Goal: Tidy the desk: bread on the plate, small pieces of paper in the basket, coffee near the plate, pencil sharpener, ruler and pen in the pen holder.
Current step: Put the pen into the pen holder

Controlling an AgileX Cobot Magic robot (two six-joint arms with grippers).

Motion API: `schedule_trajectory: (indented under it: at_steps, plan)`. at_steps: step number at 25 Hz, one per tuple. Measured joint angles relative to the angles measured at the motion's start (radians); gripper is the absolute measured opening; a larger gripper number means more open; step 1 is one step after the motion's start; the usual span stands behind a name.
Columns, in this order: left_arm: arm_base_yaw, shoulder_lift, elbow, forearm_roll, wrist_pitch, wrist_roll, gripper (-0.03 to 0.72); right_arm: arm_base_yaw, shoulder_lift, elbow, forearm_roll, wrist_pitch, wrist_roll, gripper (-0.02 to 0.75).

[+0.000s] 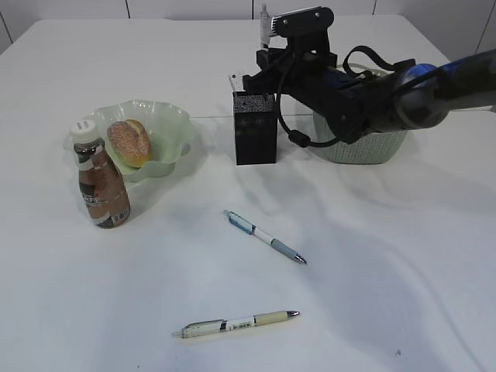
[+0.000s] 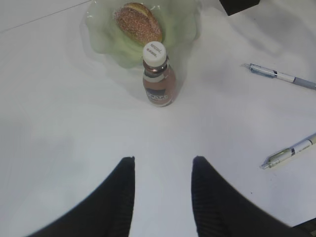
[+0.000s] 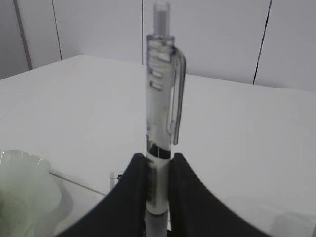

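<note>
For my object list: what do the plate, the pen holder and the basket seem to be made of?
The plate: pale green, translucent, wavy-rimmed, probably glass or glossy plastic; light passes through the rim. The pen holder: matte black box, likely plastic or metal mesh; fine dots show on its face. The basket: pale grey-green, woven-looking texture, perhaps plastic or cord; mostly hidden behind the right arm.

A white table (image 1: 372,294) carries everything. At its left stands a pale green wavy plate (image 1: 172,128), and a brown bottle (image 1: 101,184) with a white cap stands upright just in front of the plate's left edge, close enough that touch cannot be told. Near the middle a black pen holder (image 1: 255,128) stands upright, with a pale woven basket (image 1: 364,147) to its right. In the open front area lie two pens, well apart: a blue-grey pen (image 1: 265,237) lying diagonally, and a cream pen (image 1: 237,323) nearer the front edge, almost level.
</note>
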Motion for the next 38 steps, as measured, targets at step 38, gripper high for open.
schedule_trajectory:
  at_steps: [38]
  plan:
    - [0.000,0.000,0.000,-0.050,0.000,0.000,0.268,0.000,0.002,0.000,-0.109,0.321,0.084,0.354]
